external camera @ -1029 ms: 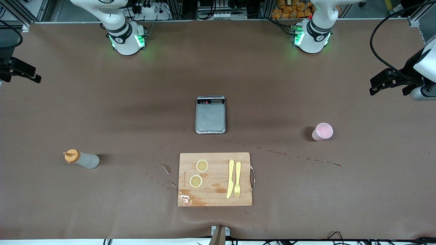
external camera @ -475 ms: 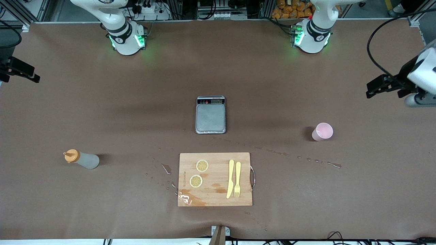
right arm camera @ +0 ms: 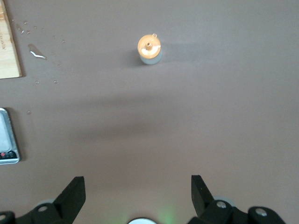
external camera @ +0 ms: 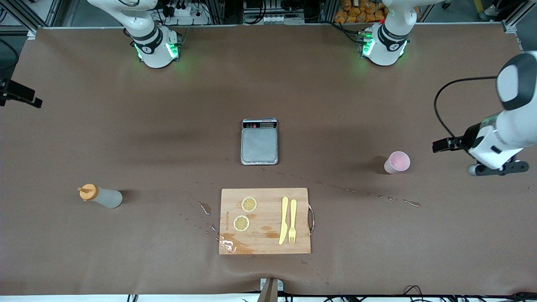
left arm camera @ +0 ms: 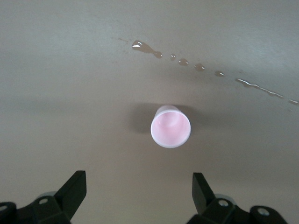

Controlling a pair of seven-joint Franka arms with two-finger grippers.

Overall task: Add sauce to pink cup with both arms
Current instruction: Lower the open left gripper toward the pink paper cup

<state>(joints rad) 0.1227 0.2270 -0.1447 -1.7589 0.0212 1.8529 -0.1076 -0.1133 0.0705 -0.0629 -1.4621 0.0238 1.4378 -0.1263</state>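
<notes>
Front view shows the left gripper (external camera: 440, 145), jaws wide, still high up, on its way down toward the cup (external camera: 397, 162), while the right gripper (right arm camera: 138, 192), wide too, moves high up, well away from the sauce (external camera: 100, 196).

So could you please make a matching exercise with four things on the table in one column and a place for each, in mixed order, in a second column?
Things:
1. sauce bottle
2. pink cup
3. lemon slices
4. scale

Places:
A. on the cutting board, beside the knife and fork
B. at the right arm's end of the table
C. at the table's middle, farther from the front camera than the board
D. at the left arm's end, near the left gripper, whose fingers are open

Pairs: 1-B, 2-D, 3-A, 4-C
</notes>
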